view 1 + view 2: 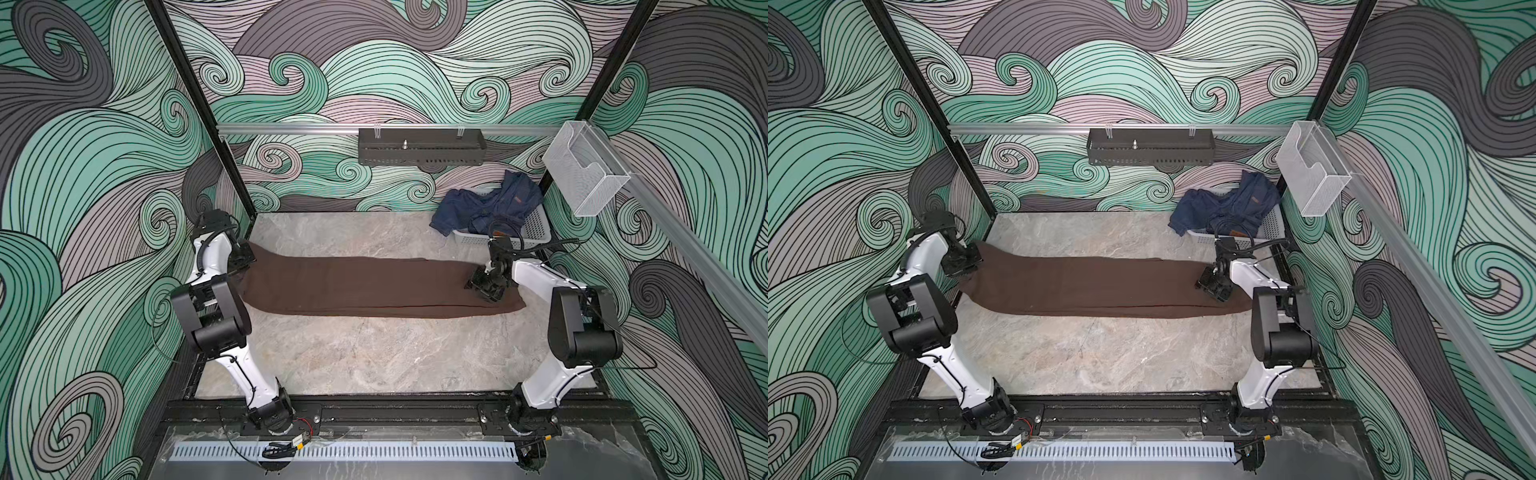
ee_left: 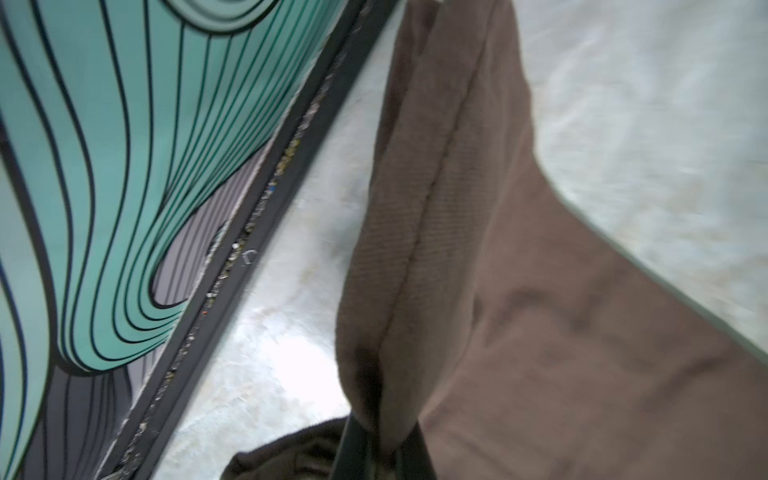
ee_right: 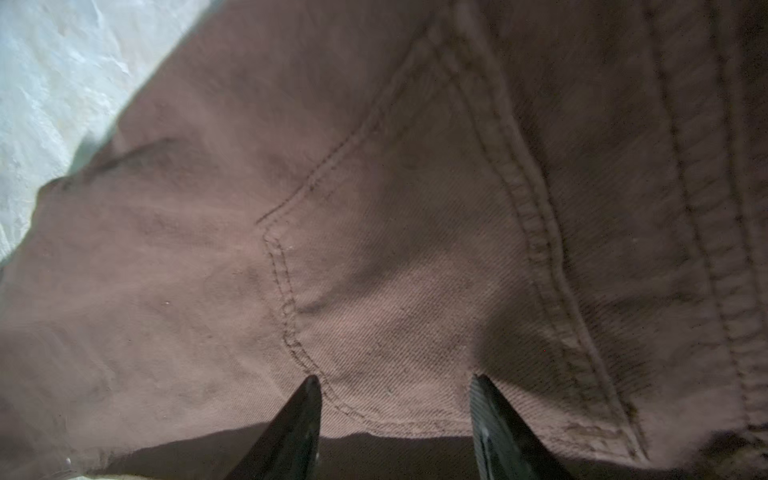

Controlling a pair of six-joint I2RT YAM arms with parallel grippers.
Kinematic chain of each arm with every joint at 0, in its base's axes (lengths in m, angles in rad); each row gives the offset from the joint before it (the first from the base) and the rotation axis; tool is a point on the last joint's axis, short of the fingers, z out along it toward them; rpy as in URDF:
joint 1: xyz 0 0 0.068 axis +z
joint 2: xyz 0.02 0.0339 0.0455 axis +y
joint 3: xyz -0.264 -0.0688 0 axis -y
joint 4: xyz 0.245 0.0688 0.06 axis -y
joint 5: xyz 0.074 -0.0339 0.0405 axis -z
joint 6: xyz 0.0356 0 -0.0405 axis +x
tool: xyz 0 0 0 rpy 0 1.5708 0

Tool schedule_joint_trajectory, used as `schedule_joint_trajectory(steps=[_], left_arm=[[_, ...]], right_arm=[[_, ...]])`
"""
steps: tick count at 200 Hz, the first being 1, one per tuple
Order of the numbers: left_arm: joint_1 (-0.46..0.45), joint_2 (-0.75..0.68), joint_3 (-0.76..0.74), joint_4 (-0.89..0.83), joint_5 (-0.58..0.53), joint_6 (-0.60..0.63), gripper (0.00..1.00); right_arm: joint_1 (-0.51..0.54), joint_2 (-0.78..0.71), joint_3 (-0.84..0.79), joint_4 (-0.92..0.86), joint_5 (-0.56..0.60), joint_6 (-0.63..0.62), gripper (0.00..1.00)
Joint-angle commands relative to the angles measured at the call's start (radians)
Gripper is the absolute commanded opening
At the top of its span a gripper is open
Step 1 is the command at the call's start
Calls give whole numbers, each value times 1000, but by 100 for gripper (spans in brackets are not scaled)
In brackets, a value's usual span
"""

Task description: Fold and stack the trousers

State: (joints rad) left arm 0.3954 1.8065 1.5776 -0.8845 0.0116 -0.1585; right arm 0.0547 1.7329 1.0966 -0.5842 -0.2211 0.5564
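Wrist views: left jaws clamped on the leg end of the brown trousers (image 2: 519, 332), right jaws open over the pocket (image 3: 395, 270), guessing that's to stretch them flat for folding.

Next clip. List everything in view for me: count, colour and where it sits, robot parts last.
trousers: one pair, dark brown, laid flat across the table from left to right
denim garments: count unclear, dark blue, heaped in the basket, spilling over its rim
basket: one, white, far right corner of the table
rack: one, dark grey, hanging on the back rail
holder: one, clear, on the right-hand rail
table: one, grey marble pattern, the work surface
left gripper: one, black, shut on the trousers' left end
right gripper: one, black, jaws open, at the trousers' right end
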Motion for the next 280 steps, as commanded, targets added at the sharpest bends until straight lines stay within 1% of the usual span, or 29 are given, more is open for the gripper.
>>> schedule_joint_trajectory(steps=[1, 15, 34, 52, 67, 94, 112, 136, 180, 211, 238, 280], left_arm=[[-65, -108, -49, 61, 123, -14, 0], [-116, -144, -68, 45, 123, -42, 0], [-182, -166, -64, -11, 168, -95, 0], [-246, -168, -51, -75, 208, -180, 0], [-306, -191, -80, -55, 231, -239, 0], [-408, -242, -157, 57, 273, -390, 0], [-485, -243, -187, 112, 267, -469, 0], [-585, -206, -189, 158, 241, -538, 0], [-743, -101, -107, 208, 177, -610, 0], [-806, -45, -77, 249, 143, -659, 0], [-834, -10, -70, 292, 120, -698, 0], [-868, 57, -43, 304, 113, -713, 0]], right_arm=[[-4, -5, -22, 12, -14, -4, 59], [-5, -9, -28, 13, -13, -1, 59], [-7, -17, -32, 14, -12, 3, 59], [-9, -18, -32, 17, -13, 10, 59], [-10, -19, -33, 24, -24, 16, 59], [-10, -27, -49, 41, -40, 27, 59], [-9, -38, -56, 42, -44, 28, 59], [-12, -59, -65, 41, -52, 27, 59], [-14, -80, -71, 39, -55, 25, 59], [-28, -69, -68, 38, -54, 22, 59], [-37, -62, -69, 37, -58, 18, 59], [-45, -59, -74, 38, -61, 14, 59]])
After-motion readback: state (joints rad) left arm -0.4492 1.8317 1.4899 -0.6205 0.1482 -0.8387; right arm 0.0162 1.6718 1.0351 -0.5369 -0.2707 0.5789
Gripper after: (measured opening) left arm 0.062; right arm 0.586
